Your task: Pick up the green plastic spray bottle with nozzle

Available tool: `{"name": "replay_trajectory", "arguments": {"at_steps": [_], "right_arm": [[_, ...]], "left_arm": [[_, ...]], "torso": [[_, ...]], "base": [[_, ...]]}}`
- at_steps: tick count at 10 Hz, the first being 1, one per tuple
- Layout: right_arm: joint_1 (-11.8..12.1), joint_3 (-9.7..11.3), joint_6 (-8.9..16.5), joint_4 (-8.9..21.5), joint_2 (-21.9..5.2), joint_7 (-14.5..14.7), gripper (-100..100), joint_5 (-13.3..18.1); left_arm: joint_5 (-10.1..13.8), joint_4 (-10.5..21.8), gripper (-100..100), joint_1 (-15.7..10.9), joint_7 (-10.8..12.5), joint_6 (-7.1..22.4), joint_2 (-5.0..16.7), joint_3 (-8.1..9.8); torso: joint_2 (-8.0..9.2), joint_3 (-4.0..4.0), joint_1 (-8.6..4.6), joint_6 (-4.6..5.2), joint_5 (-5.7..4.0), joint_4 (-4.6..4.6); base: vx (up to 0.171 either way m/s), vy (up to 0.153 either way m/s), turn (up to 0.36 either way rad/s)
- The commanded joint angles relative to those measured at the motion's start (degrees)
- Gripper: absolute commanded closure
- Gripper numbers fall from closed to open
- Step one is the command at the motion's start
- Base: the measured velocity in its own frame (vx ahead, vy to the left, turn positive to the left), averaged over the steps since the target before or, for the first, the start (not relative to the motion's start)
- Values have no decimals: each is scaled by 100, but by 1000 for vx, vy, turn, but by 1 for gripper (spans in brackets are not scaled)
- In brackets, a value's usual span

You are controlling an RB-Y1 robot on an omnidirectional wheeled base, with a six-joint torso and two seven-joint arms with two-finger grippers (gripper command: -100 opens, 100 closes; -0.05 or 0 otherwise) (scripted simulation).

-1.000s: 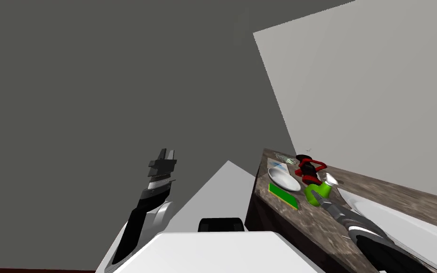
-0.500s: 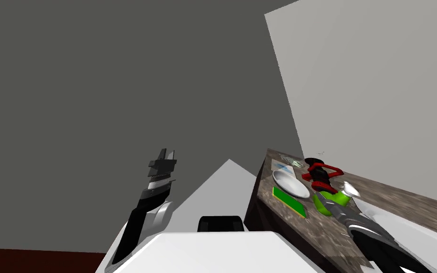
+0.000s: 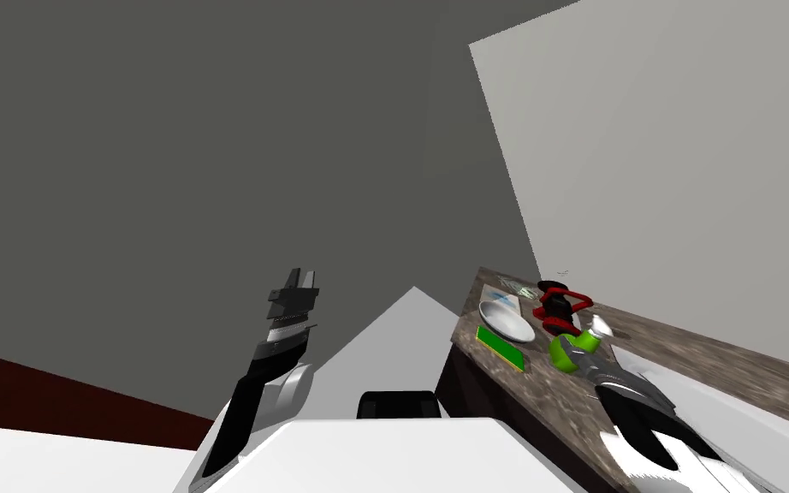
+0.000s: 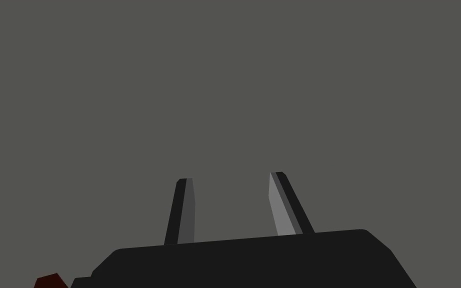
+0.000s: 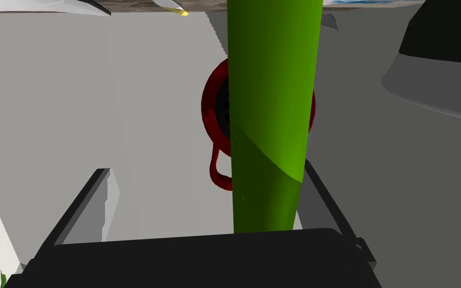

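Note:
The green spray bottle (image 3: 566, 353) with a white nozzle (image 3: 600, 325) is on the brown mottled counter (image 3: 547, 402), just in front of a red and black object (image 3: 560, 310). My right gripper (image 3: 584, 363) reaches it from the near side. In the right wrist view the green body (image 5: 269, 115) stands between the open fingers of the right gripper (image 5: 203, 167). It lies close against one finger (image 5: 324, 195) and well apart from the other. My left gripper (image 3: 301, 278) is held up at the left, away from the counter, with its fingers of the left gripper (image 4: 230, 177) open and holding nothing.
A white plate (image 3: 507, 321) and a flat green slab (image 3: 501, 347) lie near the counter's left edge. A white basin (image 3: 709, 402) sits to the right of my right arm. A light grey wall (image 3: 684, 171) rises behind the counter.
My head view swung left and then back right, showing more dark red floor at the bottom left. The bottle keeps its place by the red object, with my right gripper still at it.

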Motion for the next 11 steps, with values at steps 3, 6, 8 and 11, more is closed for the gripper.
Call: {"name": "replay_trajectory", "arguments": {"at_steps": [3,6,8,11], "right_arm": [[-650,-97,257,315,222,-26,-100,577],[-1056,-188,517,619,454,-48,-100,970],[-1371,-188,517,619,454,-48,-100,1130],[-1777,-279,778,922,687,-71,-100,1529]], "left_arm": [[0,0,0,-2,0,0,0,0],[0,0,0,-3,0,0,0,-1],[0,0,0,0,0,0,0,0],[0,0,0,-2,0,0,0,0]], "torso": [[34,18,-32,-6,-10,6],[22,8,-57,-16,-24,-1],[-3,-6,-77,0,-34,-7],[-3,-9,-84,-7,-35,-10]], "base": [[-123,-73,133],[-124,-80,141],[-54,-7,-43],[-107,-54,140]]}}
